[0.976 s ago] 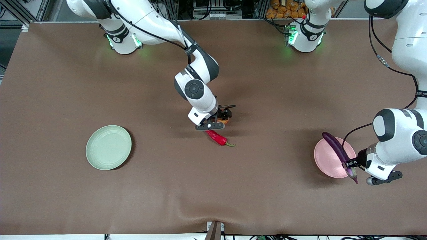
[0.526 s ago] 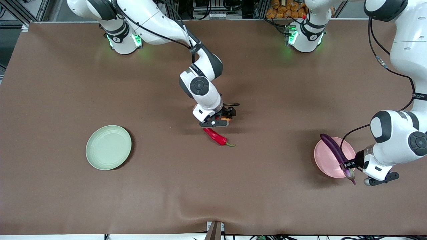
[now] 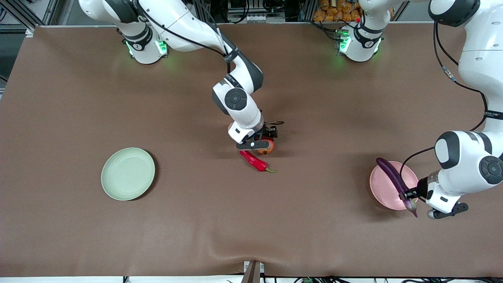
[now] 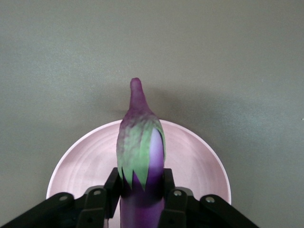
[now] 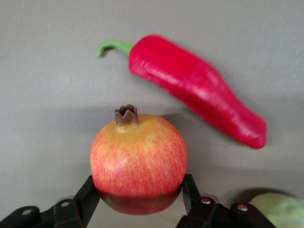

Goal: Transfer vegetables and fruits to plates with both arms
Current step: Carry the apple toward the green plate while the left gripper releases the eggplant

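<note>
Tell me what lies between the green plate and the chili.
Nothing: in the front view the stretch of brown table between the green plate and the chili is bare.

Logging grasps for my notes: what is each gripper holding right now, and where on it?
Left gripper: eggplant, gripped just below its green-capped stem end, over the pink plate. Right gripper: pomegranate, across its round sides.

Items we see only in part:
- Pomegranate (image 3: 267, 147): mostly covered by the right gripper (image 3: 262, 138) in the front view.
- Peach-like fruit (image 5: 280, 210): cut off at the right wrist view's edge; hidden under the right arm from the front.
- Eggplant (image 4: 141, 156): lower length runs off the left wrist view.
- Pink plate (image 4: 85, 164): near rim cut off.
</note>
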